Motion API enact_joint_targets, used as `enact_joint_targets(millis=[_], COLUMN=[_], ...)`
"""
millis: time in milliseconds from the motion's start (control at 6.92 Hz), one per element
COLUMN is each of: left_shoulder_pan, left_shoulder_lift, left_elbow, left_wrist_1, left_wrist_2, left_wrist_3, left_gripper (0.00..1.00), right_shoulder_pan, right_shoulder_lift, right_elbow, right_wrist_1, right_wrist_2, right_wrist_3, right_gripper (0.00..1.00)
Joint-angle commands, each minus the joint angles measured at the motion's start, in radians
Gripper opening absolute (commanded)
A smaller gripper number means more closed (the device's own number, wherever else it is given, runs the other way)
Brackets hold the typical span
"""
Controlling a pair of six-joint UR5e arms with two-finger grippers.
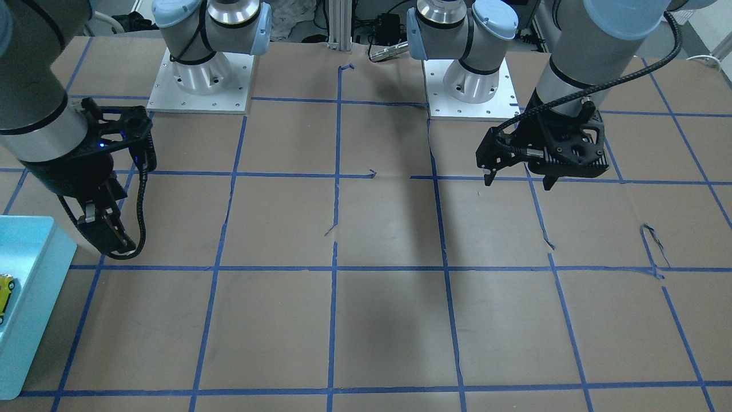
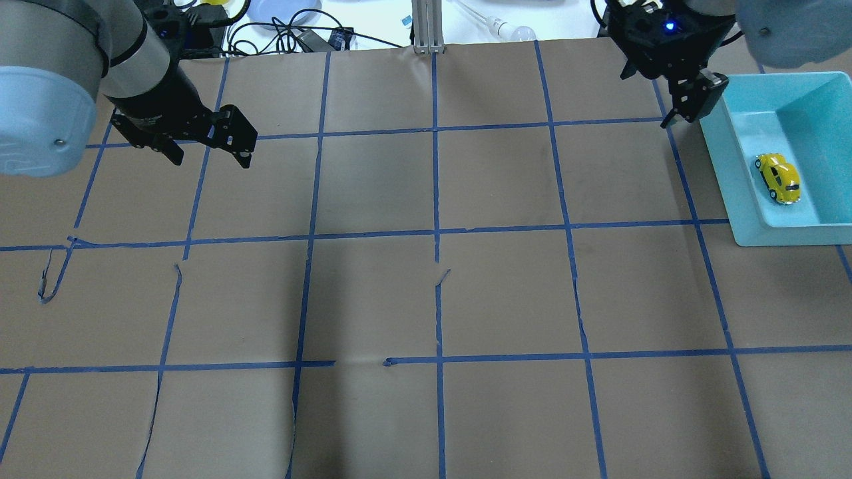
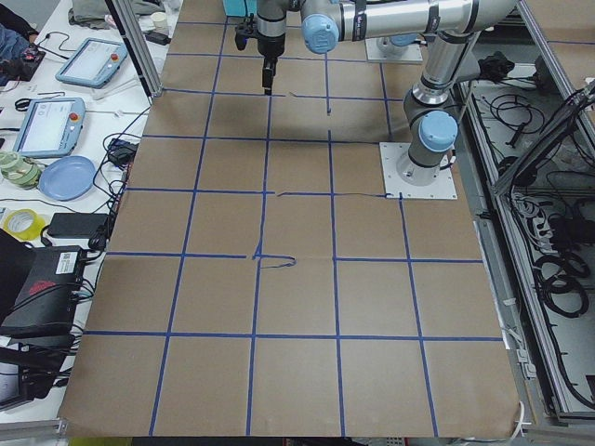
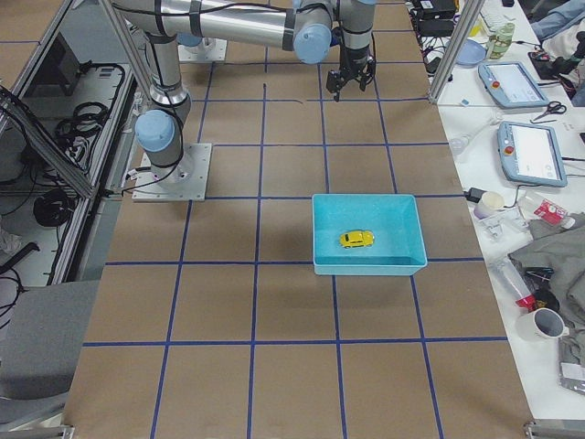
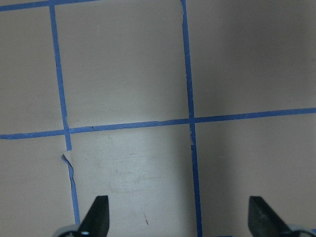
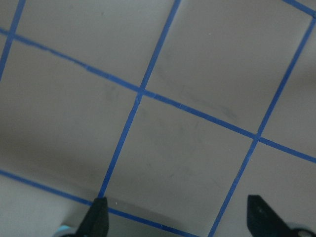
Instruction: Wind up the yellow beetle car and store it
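Note:
The yellow beetle car (image 2: 777, 177) lies on the floor of a light teal bin (image 2: 785, 234) at the table's right end, also seen as the car (image 4: 356, 239) in the exterior right view and at the frame edge (image 1: 4, 289) in the front view. My right gripper (image 2: 679, 113) hangs open and empty above the table just beyond the bin's far left corner; its fingers (image 6: 96, 217) stand wide apart over bare paper. My left gripper (image 2: 210, 156) hovers open and empty over the far left of the table, its fingers (image 5: 98, 215) spread over the tape lines.
Brown paper with a blue tape grid (image 2: 436, 233) covers the table, with small tears (image 2: 46, 279). Both arm bases (image 1: 200, 74) stand at the robot's side. Tablets, cups and cables (image 4: 526, 151) lie on a side bench beyond the far edge.

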Motion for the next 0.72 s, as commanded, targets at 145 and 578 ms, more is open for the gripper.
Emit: enact_joint_targets(millis=[145,578], left_shoulder_pan=[0.004,0.007], left_shoulder_lift=[-0.001,-0.002], left_elbow=[0.000,-0.002], left_wrist_1=[0.006,0.008], left_wrist_2=[-0.003,-0.002], left_wrist_3=[0.002,0.002], left_gripper=[1.00,1.00], right_shoulder_pan=[0.040,0.041], right_shoulder_lift=[-0.045,-0.077], right_elbow=[-0.015,-0.034], right_wrist_1=[-0.001,0.012], right_wrist_2=[0.005,-0.010], right_wrist_3=[0.693,1.342], right_gripper=[1.00,1.00])
